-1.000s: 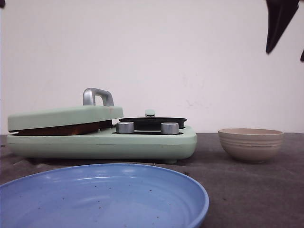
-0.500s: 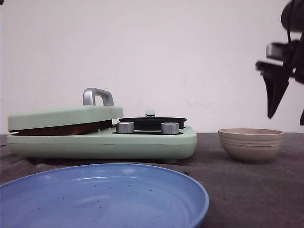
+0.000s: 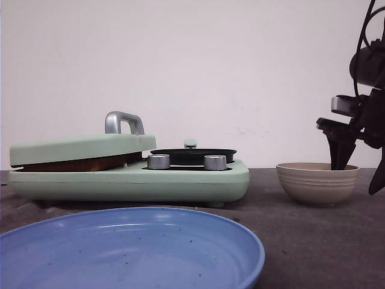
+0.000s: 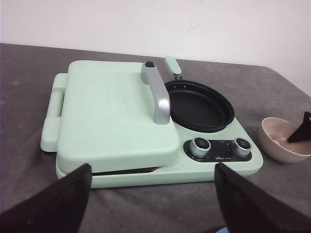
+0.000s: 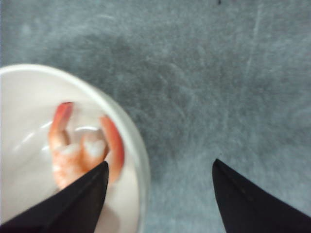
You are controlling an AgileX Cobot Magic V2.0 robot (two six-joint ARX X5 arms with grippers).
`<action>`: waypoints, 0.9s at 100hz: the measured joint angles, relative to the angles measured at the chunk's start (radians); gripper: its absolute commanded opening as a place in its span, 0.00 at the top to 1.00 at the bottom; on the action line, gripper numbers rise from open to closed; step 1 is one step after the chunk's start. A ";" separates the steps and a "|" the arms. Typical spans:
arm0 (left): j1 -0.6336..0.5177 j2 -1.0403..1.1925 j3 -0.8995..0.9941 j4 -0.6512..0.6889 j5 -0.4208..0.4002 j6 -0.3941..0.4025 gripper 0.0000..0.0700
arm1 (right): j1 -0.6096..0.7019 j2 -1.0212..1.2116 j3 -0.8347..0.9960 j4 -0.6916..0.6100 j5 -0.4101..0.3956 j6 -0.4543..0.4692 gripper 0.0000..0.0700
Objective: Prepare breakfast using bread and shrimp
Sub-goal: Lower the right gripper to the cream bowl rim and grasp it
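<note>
While the right pincer is lowered at the beige bowl, its two fingers are spread wide, and nothing is held between them. In the right wrist view one finger is seen over the inside of the bowl, and the other is seen outside the rim, over the bare grey surface; the rim is thus straddled rather than the food.

The shrimp are seen in the bowl as a small curled pink-orange clump, and from the midpoint of the pincer they lie at about ten o'clock in that view, just beyond the inner fingertip. Their long axis is judged to run roughly from twelve to six o'clock there, about crosswise to the line between the fingertips. No shift of the pincer toward the bowl's middle is judged to be needed before closing, as it is the wall of the bowl that is to be pinched.

The left pincer is also spread and empty, and it is held over the near edge of the green cooker, well apart from the bowl, so the right arm is plainly the nearer one. The cooker's lid is seen lowered, with a brown edge showing under it, which is taken to be the bread, though this cannot be told for certain. The black pan and the blue plate are seen empty.
</note>
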State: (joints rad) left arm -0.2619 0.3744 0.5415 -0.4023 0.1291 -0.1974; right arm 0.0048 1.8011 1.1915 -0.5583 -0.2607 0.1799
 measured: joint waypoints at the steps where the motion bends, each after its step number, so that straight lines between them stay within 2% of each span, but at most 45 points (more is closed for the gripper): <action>1: 0.000 0.000 0.000 0.000 0.000 0.000 0.38 | 0.000 0.001 0.000 0.001 0.000 0.000 0.46; 15: 0.000 0.000 0.000 0.000 -0.005 0.000 0.38 | 0.000 0.011 0.000 0.008 -0.001 0.000 0.48; 37: 0.000 0.000 0.000 0.000 -0.023 0.000 0.38 | 0.000 0.036 0.002 0.010 -0.006 0.000 0.68; 57: 0.000 0.000 0.000 0.000 -0.024 0.000 0.38 | 0.004 0.036 0.002 0.025 -0.029 0.000 1.00; 90: 0.000 0.000 0.000 0.000 -0.026 0.000 0.38 | 0.010 0.035 0.008 0.032 -0.058 0.001 1.00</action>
State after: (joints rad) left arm -0.2619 0.3744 0.5415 -0.4026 0.1036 -0.1974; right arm 0.0151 1.8366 1.1999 -0.5259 -0.3191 0.1810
